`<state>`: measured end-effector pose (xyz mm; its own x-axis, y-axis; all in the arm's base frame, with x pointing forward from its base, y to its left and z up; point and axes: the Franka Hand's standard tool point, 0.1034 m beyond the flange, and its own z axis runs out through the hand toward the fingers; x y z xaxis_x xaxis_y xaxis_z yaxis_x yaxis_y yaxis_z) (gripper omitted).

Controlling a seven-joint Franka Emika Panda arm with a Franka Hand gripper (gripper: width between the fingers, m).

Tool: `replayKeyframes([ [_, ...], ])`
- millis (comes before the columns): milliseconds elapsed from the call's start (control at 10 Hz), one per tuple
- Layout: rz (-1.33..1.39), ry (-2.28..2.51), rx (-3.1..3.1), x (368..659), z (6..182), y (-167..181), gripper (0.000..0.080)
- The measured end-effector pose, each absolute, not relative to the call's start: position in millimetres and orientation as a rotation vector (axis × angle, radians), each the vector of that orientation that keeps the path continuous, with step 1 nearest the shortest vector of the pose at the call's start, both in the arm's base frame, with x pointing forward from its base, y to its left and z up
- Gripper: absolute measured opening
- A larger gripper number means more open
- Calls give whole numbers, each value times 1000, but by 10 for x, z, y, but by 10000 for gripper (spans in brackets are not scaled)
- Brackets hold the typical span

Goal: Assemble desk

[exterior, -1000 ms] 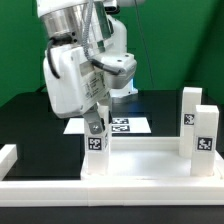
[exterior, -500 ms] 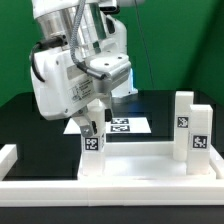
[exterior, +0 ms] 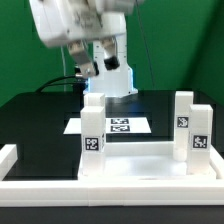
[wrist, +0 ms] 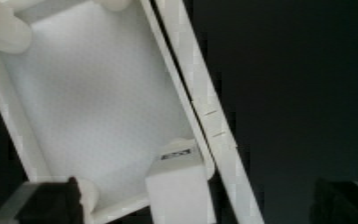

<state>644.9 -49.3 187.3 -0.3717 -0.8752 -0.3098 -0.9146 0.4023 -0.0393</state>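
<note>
The arm [exterior: 75,30] is lifted high above the table [exterior: 30,115]. The desk top [exterior: 140,158] lies upside down near the front rail [exterior: 110,190], with four legs standing up on it. The marker board [exterior: 125,125] lies flat behind it. The desk looks light, hard and smooth, so it may slip. A good place to grab is a leg [exterior: 93,135], by its flat sides. In the wrist view the gripper [wrist: 114,195] looks wide and holds nothing, though its tips are blurry
</note>
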Motion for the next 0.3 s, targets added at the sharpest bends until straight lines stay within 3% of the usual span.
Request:
replayKeyframes([
  [300,192,2388,-1559,6458,1859,-537,649],
])
